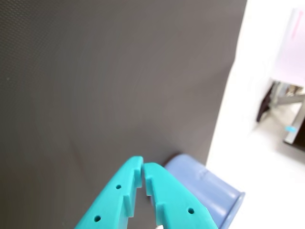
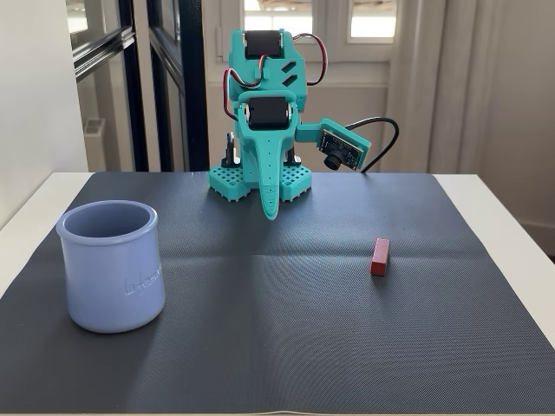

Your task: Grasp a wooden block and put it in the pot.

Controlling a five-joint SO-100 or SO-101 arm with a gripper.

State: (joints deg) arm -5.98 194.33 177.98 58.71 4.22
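The small red wooden block [image 2: 380,256] lies on the dark mat at the right in the fixed view; it is out of the wrist view. The lavender-blue pot [image 2: 112,265] stands upright at the front left of the mat and shows at the bottom of the wrist view [image 1: 209,191]. My teal gripper [image 2: 270,211] hangs folded at the arm's base at the back of the mat, fingertips down just above the mat, far from block and pot. In the wrist view its fingertips [image 1: 143,168] meet; it is shut and empty.
The dark textured mat [image 2: 277,347] covers most of the white table [image 2: 503,217]. The arm's base [image 2: 260,178] sits at the mat's back edge. Windows and a wall stand behind the table.
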